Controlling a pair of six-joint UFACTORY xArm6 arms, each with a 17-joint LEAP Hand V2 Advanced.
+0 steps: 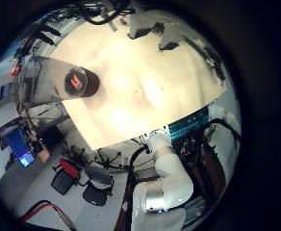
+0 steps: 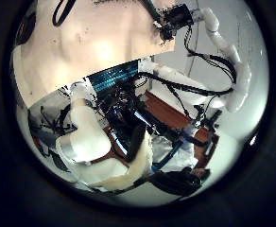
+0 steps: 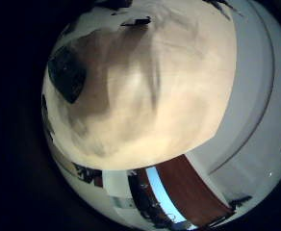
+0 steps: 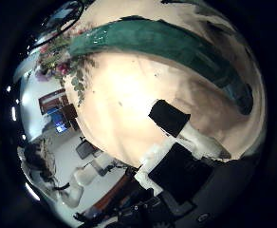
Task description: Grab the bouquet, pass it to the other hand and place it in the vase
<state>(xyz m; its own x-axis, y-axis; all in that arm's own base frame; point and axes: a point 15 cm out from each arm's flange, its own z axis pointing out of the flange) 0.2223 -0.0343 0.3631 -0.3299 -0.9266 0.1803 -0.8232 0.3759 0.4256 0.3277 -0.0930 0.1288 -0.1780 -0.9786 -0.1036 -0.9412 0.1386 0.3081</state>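
In the right thumb side palm view the bouquet [image 4: 148, 43] stretches across the picture, close to the palm. Its long wrapped stem ends by my right hand's dark fingers [image 4: 172, 119] and its flowers [image 4: 61, 59] point away. It hangs above the table [image 4: 129, 95]. The vase [image 1: 73, 82], a dark cylinder with an open mouth, stands on the table near one edge. The bouquet's stem end also shows in the right little finger side palm view [image 3: 68, 72]. My left hand is high over the table, away from the vase. A hand [image 2: 179, 19] shows over the table's far side.
The cloth-covered table [image 1: 150, 87] ends in edges near the vase and along my left arm [image 1: 165, 183]. Chairs and desks [image 1: 78, 178] stand on the floor beyond. Dark equipment [image 2: 166, 123] sits under the table edge by the arm.
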